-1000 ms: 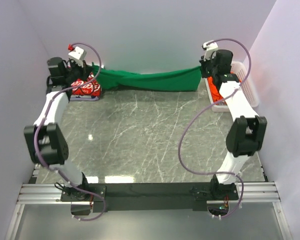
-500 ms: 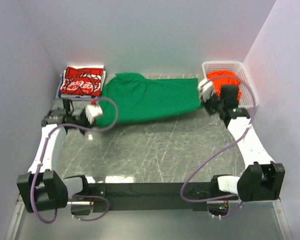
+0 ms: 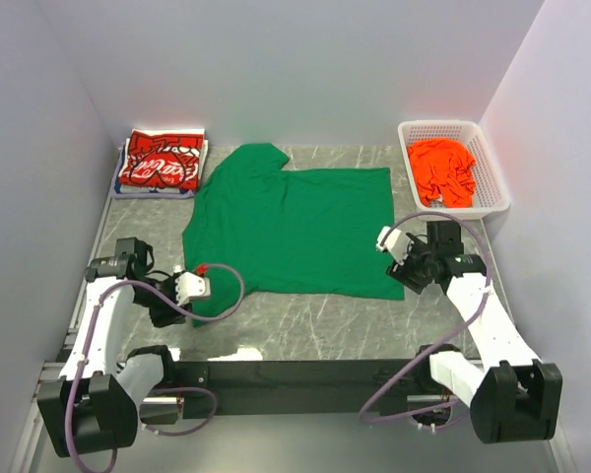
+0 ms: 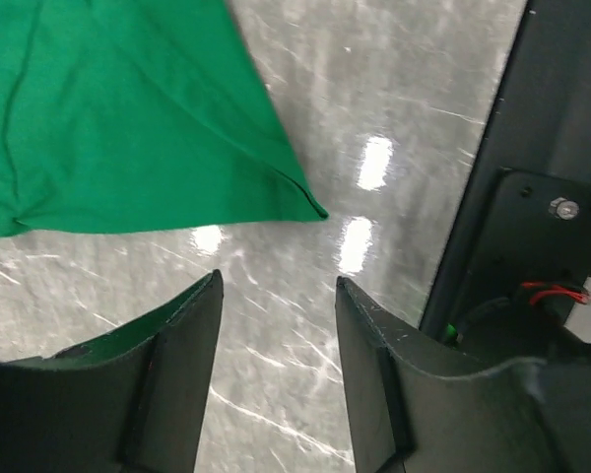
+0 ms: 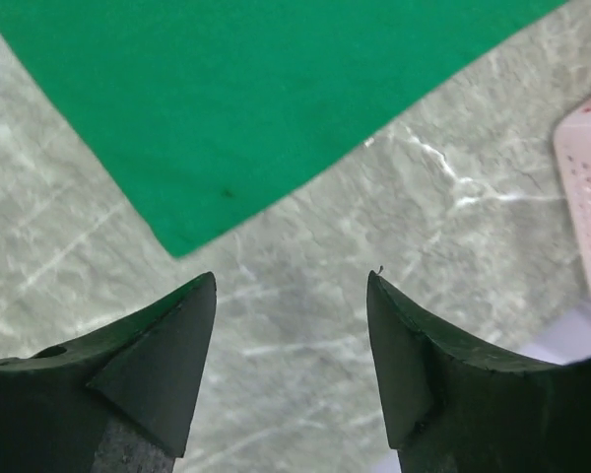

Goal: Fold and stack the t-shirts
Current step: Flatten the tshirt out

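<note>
Both jaws just opened | left gripper [image 4: 276, 281] and right gripper [image 5: 292, 276] stood apart, empty | we released green t-shirt [image 3: 291, 232] flat on table [image 3: 305, 315] | folding was next, we judged

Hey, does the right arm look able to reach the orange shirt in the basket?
Probably yes: the orange shirt lies uncovered in the open-topped basket, beyond the open, empty right gripper.

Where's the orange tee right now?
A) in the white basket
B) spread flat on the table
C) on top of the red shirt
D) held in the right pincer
A: the orange t-shirt lies crumpled inside the white mesh basket at the far right.
</note>
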`<state>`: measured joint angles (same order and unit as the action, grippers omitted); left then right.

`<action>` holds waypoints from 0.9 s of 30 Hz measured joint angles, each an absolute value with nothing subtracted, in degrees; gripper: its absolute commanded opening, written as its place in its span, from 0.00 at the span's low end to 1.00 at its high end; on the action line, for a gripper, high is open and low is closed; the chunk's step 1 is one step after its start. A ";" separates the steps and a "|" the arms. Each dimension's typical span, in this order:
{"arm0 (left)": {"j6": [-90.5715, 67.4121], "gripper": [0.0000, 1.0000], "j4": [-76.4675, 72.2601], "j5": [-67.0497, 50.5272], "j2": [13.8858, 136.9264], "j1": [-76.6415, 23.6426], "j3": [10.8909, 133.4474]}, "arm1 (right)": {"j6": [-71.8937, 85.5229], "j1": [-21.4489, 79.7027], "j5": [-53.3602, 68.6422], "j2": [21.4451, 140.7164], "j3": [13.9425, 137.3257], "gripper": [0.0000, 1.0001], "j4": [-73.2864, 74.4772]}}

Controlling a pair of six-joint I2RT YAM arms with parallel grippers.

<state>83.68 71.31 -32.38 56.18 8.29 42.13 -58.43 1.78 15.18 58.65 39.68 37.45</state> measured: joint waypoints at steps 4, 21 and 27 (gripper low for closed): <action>82.00 0.52 71.92 -32.34 56.38 8.27 43.48 | -59.22 1.78 14.72 57.76 41.65 0.61 39.94; 40.16 0.54 42.41 -35.90 85.25 -9.17 51.92 | -32.16 2.04 19.16 95.02 66.17 0.36 45.98; 33.74 0.59 38.30 -34.06 93.06 -11.55 53.21 | -28.75 2.07 19.11 96.92 67.20 0.35 46.02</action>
